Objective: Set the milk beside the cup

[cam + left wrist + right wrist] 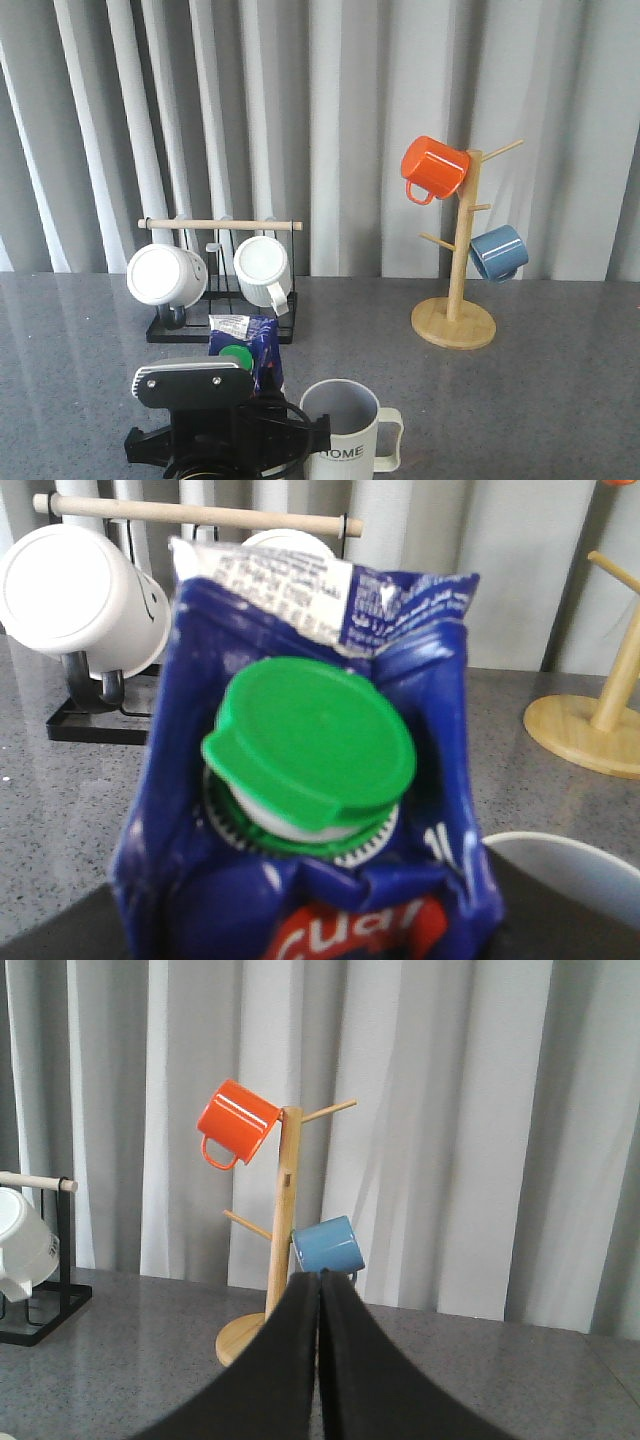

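Left arm: low at the bottom left of the front view, wrist housing facing the camera. Left gripper (245, 425): fingertips hidden behind the arm; closed around the milk (247, 352), by the close framing in its wrist view.
Milk: upright at lower centre of the front view, just left of the cup (345, 432); whether they touch cannot be told.
Green cap; left wrist view only: red label fragment.
Right gripper (319, 1290): fingers pressed together, empty; its view alone shows it, before the mug tree (280, 1230).
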### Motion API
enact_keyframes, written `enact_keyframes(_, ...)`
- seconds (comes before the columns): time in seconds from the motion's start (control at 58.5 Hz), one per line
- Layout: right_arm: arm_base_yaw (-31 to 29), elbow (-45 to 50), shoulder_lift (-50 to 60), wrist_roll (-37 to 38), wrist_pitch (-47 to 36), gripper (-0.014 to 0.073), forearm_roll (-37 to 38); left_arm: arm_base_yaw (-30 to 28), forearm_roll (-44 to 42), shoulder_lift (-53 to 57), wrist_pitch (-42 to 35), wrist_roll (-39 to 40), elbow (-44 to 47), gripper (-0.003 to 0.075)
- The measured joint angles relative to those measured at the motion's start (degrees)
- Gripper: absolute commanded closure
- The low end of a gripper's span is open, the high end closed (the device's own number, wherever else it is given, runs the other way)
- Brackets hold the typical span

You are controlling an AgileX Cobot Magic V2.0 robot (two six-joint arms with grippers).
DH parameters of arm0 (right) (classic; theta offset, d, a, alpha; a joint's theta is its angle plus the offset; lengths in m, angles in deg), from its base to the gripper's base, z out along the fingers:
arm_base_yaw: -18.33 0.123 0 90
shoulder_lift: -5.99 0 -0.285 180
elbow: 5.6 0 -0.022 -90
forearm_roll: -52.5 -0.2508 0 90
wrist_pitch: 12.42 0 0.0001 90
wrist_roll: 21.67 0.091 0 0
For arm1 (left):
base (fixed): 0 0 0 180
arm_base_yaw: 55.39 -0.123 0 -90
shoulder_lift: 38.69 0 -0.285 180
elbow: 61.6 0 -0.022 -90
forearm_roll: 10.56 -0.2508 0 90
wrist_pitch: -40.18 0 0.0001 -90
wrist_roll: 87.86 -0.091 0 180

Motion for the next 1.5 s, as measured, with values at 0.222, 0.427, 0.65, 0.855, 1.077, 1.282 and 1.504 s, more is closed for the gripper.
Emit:
enact_keyframes(0.222,0.0,0.0,0.0,0.0,0.0,0.0604,0.0,-0.1,0.0,0.1,0.8,0.0,0.0,0.0188)
enact_keyframes(0.427,0.0,0.0,0.0,0.0,0.0,0.0604,0.0,-0.3,1.3,0.0,2.1,-1.5,0.0,-0.0013)
enact_keyframes(0.65,0.0,0.0,0.0,0.0,0.0,0.0604,0.0,-0.3,1.0,1.6,3.2,-2.8,0.1,0.0008)
enact_keyframes(0.855,0.0,0.0,0.0,0.0,0.0,0.0604,0.0,-0.3,0.9,6.0,3.1,-3.1,0.1,0.0016)
enact_keyframes(1.077,0.0,0.0,0.0,0.0,0.0,0.0604,0.0,-0.3,-2.9,11.6,2.6,-4.3,0.1,0.0041)
enact_keyframes(1.282,0.0,0.0,0.0,0.0,0.0,0.0604,0.0,-0.3,-8.8,21.5,2.2,-5.8,0.1,0.0392)
enact_keyframes(1.504,0.0,0.0,0.0,0.0,0.0,0.0604,0.0,-0.3,-7.2,26.8,0.4,-8.2,0.1,0.0728)
